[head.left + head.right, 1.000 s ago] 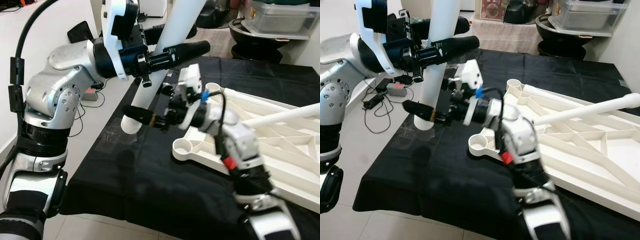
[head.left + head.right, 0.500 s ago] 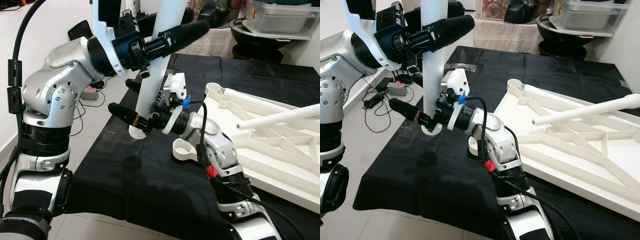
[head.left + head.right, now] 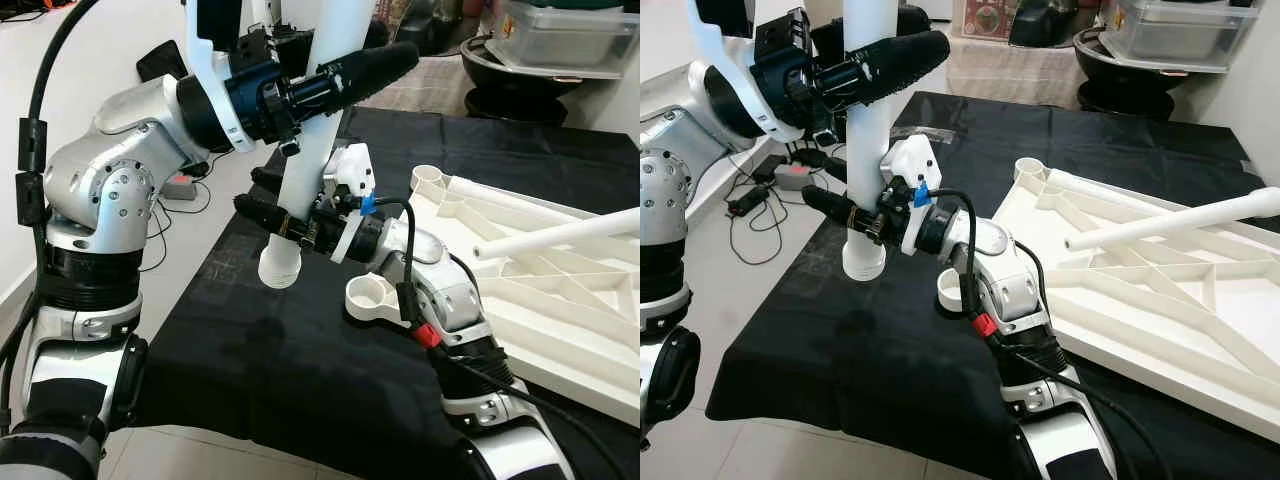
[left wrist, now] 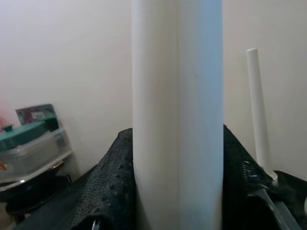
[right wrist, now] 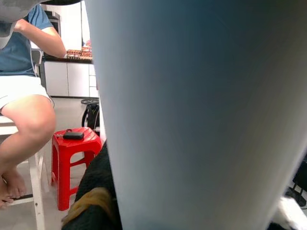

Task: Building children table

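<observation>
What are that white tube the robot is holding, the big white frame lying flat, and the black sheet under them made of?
The white tube looks like smooth moulded plastic: even matte white, hollow open end. The white frame seems the same plastic, with moulded ribs and round corner sockets. The black sheet looks like thin cloth, draping limply over the edge, though it could be plastic film.

Bright, even indoor light; eye views sharp, wrist close-ups soft.
</observation>
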Controlling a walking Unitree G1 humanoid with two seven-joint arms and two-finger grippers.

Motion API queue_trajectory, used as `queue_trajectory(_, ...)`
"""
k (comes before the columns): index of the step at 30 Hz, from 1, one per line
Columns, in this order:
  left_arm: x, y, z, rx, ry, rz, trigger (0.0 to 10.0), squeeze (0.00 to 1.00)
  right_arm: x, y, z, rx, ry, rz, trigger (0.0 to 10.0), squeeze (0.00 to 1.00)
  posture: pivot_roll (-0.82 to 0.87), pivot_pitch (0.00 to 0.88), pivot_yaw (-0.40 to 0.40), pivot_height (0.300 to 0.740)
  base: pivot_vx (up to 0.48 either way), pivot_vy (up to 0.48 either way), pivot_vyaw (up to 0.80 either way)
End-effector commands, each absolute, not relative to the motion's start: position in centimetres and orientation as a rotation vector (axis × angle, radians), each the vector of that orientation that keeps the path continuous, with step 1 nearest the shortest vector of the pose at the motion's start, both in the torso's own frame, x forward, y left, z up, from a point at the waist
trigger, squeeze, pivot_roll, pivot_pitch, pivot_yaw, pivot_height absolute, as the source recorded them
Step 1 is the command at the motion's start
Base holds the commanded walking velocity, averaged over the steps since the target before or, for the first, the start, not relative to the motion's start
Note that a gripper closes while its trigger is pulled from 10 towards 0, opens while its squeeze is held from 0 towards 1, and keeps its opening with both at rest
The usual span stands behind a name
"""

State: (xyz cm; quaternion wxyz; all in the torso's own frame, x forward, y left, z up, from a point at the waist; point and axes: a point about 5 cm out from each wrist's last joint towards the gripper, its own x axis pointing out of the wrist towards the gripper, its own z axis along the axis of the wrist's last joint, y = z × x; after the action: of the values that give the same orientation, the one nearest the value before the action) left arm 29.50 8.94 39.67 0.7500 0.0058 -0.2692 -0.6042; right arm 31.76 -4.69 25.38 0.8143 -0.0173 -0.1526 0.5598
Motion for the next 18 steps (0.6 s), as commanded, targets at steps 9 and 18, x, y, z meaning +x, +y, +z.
queue_trajectory(9, 27.1, 6.6, 45.3, -0.015, -0.707, -1.349, 10.0, 1.0, 30.7, -2.1, 24.4, -0.115, -0.248, 1.311, 0.0, 0.0, -0.02, 0.026, 0.001, 0.74, 0.0, 0.0, 0.0)
queue_trajectory(18, 27.3, 12.5, 46.9, -0.13, -0.69, -1.169, 10.0, 1.0, 33.1, -4.4, 24.5, -0.123, -0.224, 1.105, 0.0, 0.0, -0.03, 0.055, 0.002, 0.74, 0.0, 0.0, 0.0)
